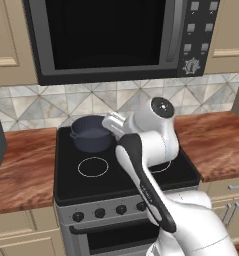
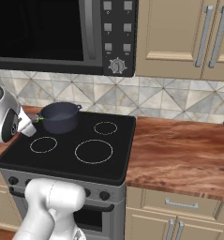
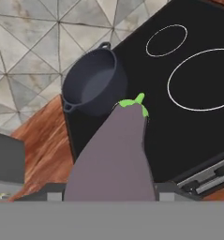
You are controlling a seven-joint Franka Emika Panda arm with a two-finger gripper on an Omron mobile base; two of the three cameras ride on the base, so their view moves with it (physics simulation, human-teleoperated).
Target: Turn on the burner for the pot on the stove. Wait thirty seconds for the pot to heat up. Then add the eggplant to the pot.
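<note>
The gripper (image 3: 111,194) is clamping the eggplant (image 3: 114,154), whose grey-purple body is rising from between the fingers with its green stem end pointing toward the pot (image 3: 92,84). The dark blue-grey pot is sitting on the back left corner of the stove (image 2: 62,161), by the tiled wall. In the left base view, the white arm is reaching in just beside the pot's rim.

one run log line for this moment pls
phase: carrying eggplant to pot | gripper: shut on eggplant | pot: empty, back left burner of stove
</note>
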